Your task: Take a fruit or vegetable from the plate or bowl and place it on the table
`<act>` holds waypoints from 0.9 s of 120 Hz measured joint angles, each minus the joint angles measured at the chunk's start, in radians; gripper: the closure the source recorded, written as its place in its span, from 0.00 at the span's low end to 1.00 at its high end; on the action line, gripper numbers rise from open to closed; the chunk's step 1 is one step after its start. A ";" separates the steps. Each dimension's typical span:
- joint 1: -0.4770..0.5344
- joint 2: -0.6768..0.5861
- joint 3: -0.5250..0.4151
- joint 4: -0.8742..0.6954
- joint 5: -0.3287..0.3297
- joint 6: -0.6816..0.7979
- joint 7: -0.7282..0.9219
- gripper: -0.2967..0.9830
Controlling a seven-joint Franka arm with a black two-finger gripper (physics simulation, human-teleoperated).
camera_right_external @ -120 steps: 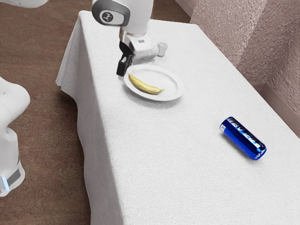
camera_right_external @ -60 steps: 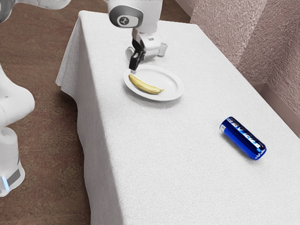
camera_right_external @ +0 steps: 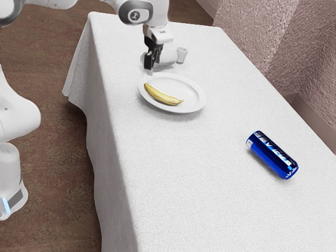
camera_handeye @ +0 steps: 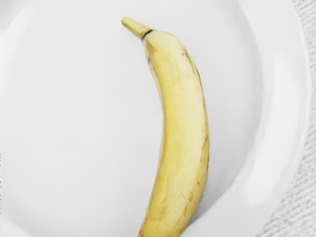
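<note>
Since the banana [camera_right_external: 161, 96] lies whole on the plate [camera_right_external: 185, 88], the entry for this task reads: nothing yet moved to the bench [camera_right_external: 210, 168], approach apparently in hand.

Item, one gripper [camera_right_external: 149, 67]: it hangs above the plate's edge, near the banana's end, apart from the fruit. Condition of the jaws: released or clenched, one cannot tell; the banana, at any rate, is not in their grasp.

Item, one banana: yellow, lightly brown-marked, curved, with its stem intact; seen from the wrist, it crosses the plate's inner face beside the raised rim.

Item, one blue can: [camera_right_external: 272, 155] on its side, well apart from the plate. Item, one small white cup [camera_right_external: 182, 54], standing beyond the plate.

Completed: by all signs, positioning over the plate only. Outstanding: lowering, gripping across the banana's middle, lifting past the rim, setting down on the white cloth, letting go. The rim beside the fruit may hinder the descent, and the curved skin could roll if caught off-centre.
</note>
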 joint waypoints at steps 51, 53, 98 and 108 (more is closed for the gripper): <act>-0.251 -0.003 0.230 0.083 -0.093 0.020 0.150 0.23; -0.251 -0.003 0.230 0.078 -0.095 0.021 0.154 0.23; -0.249 -0.004 0.260 0.021 -0.116 0.061 0.227 0.23; -0.264 -0.009 0.276 0.020 -0.116 0.075 0.238 0.23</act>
